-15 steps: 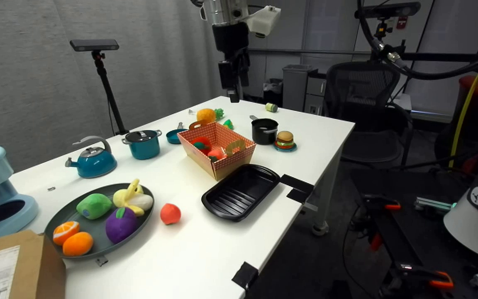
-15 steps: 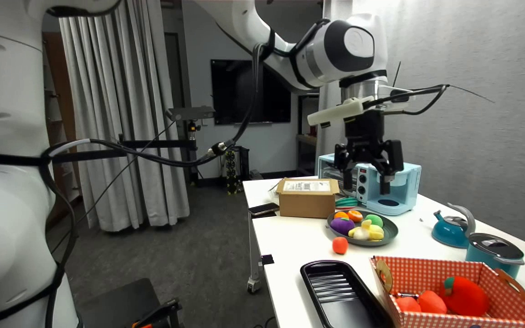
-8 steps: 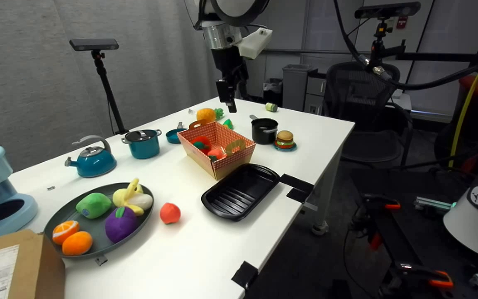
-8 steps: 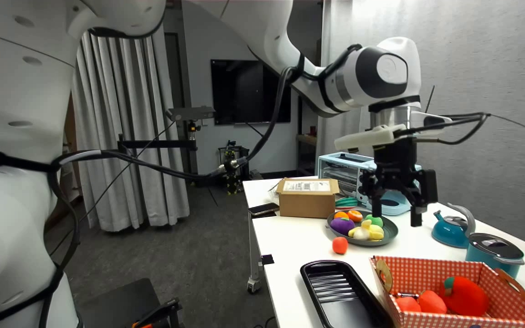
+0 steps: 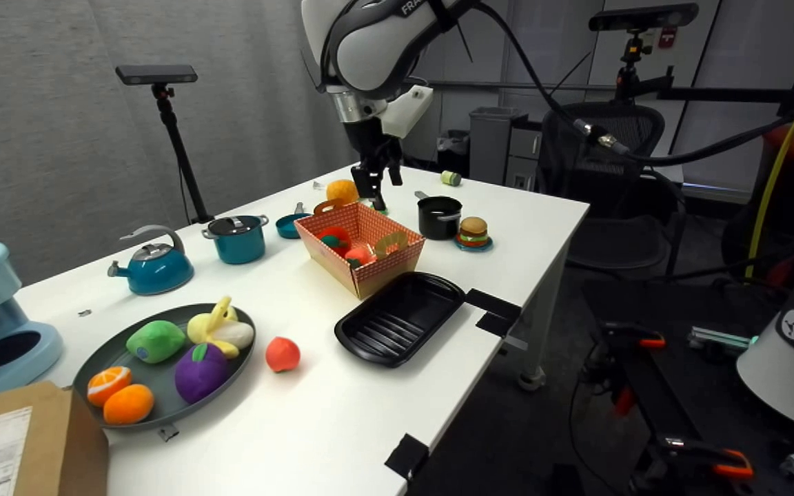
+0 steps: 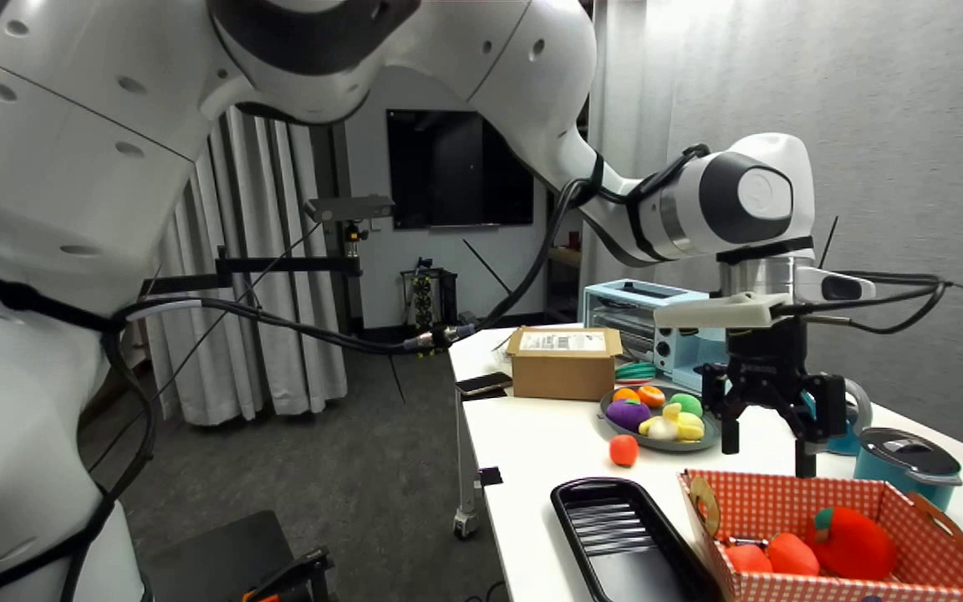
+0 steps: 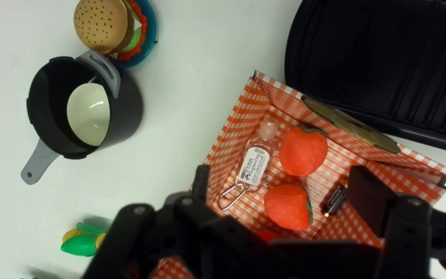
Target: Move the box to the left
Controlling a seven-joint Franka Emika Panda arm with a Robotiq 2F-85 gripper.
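The box is an orange-red and white checked tray with flared sides and cut-out handles. It stands on the table in both exterior views (image 5: 331,265) (image 6: 791,493) and fills much of the wrist view (image 7: 238,128). It holds two toy strawberries (image 7: 303,151), a larger red toy (image 6: 853,543), a small clear bottle (image 7: 254,166) and a battery (image 7: 334,199). My gripper (image 5: 387,194) is open and empty, pointing down, with its fingers spread above the box. It also shows in an exterior view (image 6: 767,453) and in the wrist view (image 7: 281,182). Its body hides part of the box there.
The black ridged tray (image 5: 400,320) lies right beside the box. A black pot (image 7: 124,112) and a toy burger (image 7: 103,27) stand near it. A teal pot (image 5: 242,244), a kettle (image 5: 159,269), a plate of toy fruit (image 5: 163,375) and a cardboard box (image 6: 565,380) are also on the table.
My open gripper has come down, closer to the box, moving right in an exterior view and slightly left in another. The box and the other objects have not moved.
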